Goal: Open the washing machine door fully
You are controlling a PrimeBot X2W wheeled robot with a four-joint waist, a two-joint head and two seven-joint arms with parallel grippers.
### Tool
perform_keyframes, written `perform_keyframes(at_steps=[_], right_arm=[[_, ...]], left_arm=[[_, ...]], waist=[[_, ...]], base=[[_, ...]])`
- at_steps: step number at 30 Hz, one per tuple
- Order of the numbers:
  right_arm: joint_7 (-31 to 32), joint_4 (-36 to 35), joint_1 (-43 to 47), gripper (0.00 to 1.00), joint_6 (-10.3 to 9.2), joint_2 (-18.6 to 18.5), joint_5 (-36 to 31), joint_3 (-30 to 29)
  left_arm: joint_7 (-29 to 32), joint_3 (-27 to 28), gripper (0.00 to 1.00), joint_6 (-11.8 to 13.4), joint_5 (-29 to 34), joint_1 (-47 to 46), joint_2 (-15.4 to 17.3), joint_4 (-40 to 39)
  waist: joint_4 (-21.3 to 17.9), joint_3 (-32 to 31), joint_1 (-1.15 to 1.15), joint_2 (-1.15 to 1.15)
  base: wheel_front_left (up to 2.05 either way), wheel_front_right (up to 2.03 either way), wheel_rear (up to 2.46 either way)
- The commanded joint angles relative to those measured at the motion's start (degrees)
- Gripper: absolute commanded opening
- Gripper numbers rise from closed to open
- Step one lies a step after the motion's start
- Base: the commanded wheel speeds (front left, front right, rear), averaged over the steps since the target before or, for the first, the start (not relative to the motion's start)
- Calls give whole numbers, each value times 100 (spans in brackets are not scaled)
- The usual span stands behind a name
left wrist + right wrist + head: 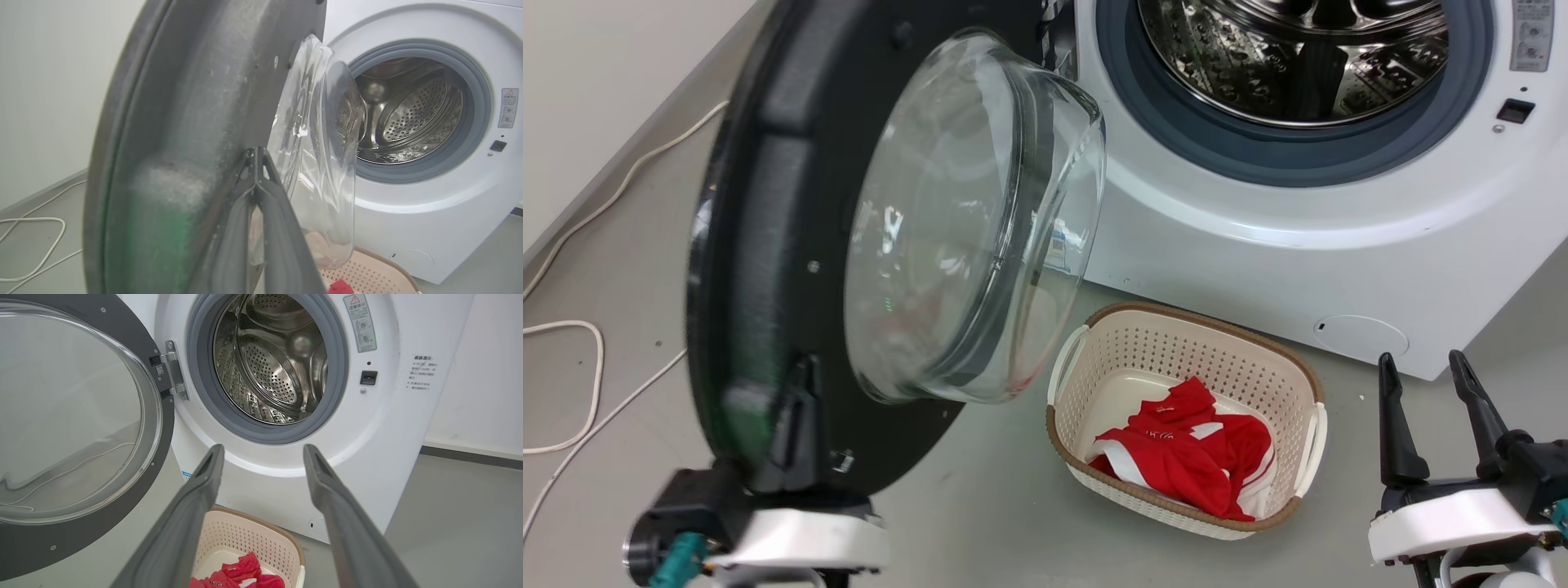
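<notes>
The washing machine door [768, 204], a black disc with a bulging clear glass bowl [964, 220], stands swung out to the left of the white machine [1258, 245], hinged at its left side [173, 375]. My left gripper [805, 371] is shut, its fingertips together and pressed against the door's inner black face near the lower rim; in the left wrist view the left gripper [255, 153] meets the door [196, 102] beside the glass. My right gripper [1421, 371] is open at the lower right, apart from the door [135, 330], with nothing between its fingers [212, 465].
The steel drum [1298, 57] lies exposed inside its grey rubber ring [1258, 155]. A cream basket [1307, 384] with red clothes [1184, 457] stands on the floor before the machine. White cable [596, 359] runs along the floor at the left by the wall.
</notes>
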Motion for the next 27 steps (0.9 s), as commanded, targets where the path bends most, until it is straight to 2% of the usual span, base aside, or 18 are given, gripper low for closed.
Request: perform_keyframes(at_steps=[1, 6, 14, 27], right_arm=[[12, -46, -78, 100, -4, 7, -42, -4], [70, -165, -164, 100, -4, 6, -85, 56], [173, -305, -263, 100, -4, 6, -178, 71], [266, -446, -502, 100, -4, 6, -306, 51]], left_arm=[[-57, 173, 0, -4, -82, -117, 68, 29], [-131, 609, 0, -144, -349, -337, 258, 344], [-294, 1404, 0, -458, -869, -702, 388, 1067], [-355, 2586, 0, -1260, -1109, -1819, 583, 2558]], waist=[[22, 48, 0, 0], [16, 212, 0, 0], [-112, 483, 0, 0], [-157, 848, 0, 0]], base=[[0, 0, 0], [0, 0, 0], [0, 0, 0], [0, 0, 0]])
